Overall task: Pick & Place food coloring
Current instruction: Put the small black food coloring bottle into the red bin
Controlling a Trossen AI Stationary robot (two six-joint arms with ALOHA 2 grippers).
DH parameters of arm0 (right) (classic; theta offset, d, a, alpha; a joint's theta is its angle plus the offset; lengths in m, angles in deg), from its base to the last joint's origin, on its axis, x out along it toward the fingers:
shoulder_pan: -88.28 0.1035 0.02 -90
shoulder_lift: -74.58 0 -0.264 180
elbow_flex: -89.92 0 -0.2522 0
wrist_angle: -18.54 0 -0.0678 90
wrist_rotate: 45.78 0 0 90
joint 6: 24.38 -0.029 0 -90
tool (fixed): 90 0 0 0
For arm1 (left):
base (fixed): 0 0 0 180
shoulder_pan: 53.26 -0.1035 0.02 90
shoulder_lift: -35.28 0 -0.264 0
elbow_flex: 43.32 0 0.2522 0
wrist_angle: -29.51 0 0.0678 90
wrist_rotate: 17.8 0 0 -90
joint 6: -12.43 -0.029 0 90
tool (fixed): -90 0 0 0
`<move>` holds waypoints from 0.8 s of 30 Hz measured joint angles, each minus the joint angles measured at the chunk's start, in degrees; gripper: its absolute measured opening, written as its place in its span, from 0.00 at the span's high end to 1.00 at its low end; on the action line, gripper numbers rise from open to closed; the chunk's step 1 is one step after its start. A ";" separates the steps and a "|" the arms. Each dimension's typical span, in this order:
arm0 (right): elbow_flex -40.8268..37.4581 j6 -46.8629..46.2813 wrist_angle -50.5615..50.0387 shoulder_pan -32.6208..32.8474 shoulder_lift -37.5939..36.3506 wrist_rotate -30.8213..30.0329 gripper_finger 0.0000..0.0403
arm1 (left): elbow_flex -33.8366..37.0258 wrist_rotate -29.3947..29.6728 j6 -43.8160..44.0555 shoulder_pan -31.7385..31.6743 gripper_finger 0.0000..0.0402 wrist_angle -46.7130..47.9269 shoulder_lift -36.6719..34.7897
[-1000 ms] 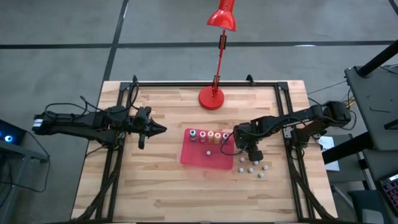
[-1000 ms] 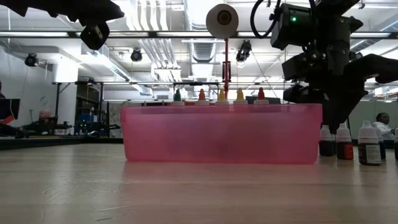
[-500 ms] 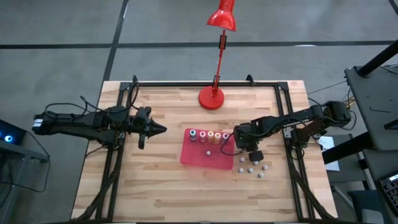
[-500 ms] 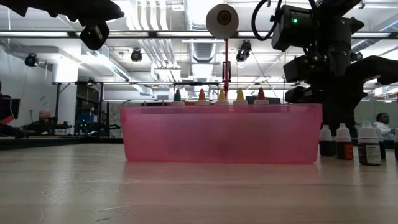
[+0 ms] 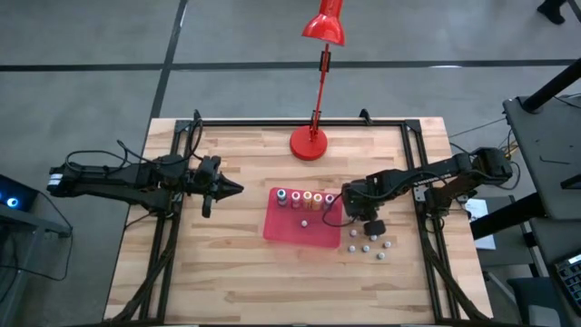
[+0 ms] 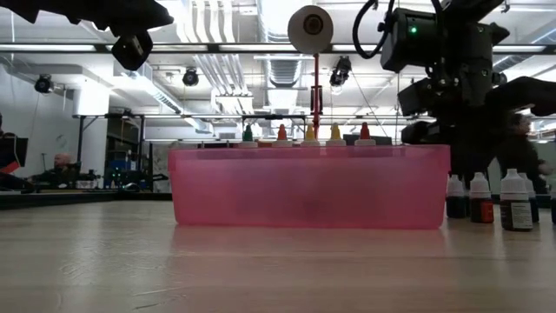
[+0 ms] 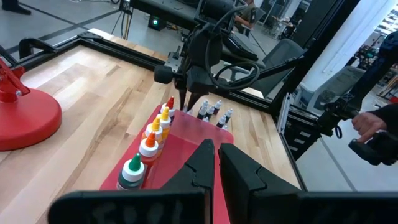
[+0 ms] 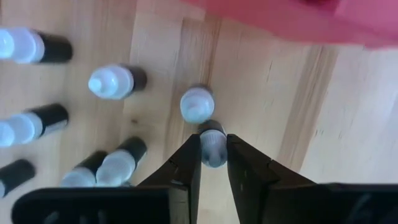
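A red tray (image 5: 300, 227) lies mid-table. Several food coloring bottles with coloured caps (image 5: 307, 197) stand in a row along its far wall, and their tips show over the rim (image 6: 309, 132). More bottles with pale caps (image 5: 367, 243) stand loose on the wood right of the tray. My right gripper (image 5: 363, 221) points down there, shut on one loose bottle (image 8: 212, 144) next to the tray's right end. My left gripper (image 5: 238, 189) hangs shut above the table left of the tray (image 7: 216, 148), touching nothing. My right gripper pinches a dark-bodied bottle at its pale capped top (image 8: 212, 152) between the two fingers (image 8: 190, 155). The fingers come from above and point down. The bottle is upright below them, close beside another bottle (image 8: 198, 103). Whether its base is on the wood I cannot tell.
A red lamp's base (image 5: 309, 143) stands at the far middle, and its arm rises over the table. Black frame rails (image 5: 422, 173) run along the table's sides. Bare wood lies at the near and left parts. A person (image 6: 521, 152) is in the room behind.
In the low view my right gripper's fingers have drawn closer together beside the tray's right end, closing on the bottle. The hand itself has kept its place.
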 joint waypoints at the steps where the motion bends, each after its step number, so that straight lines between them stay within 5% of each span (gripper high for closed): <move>1: 0.12 0.04 -0.73 0.00 0.00 0.00 0.86 | 0.00 0.00 0.05 0.01 1.00 -0.01 -0.01; 24: 22.68 1.95 -19.66 0.14 0.04 -2.49 0.86 | 0.00 0.00 0.04 0.01 1.00 -0.01 0.02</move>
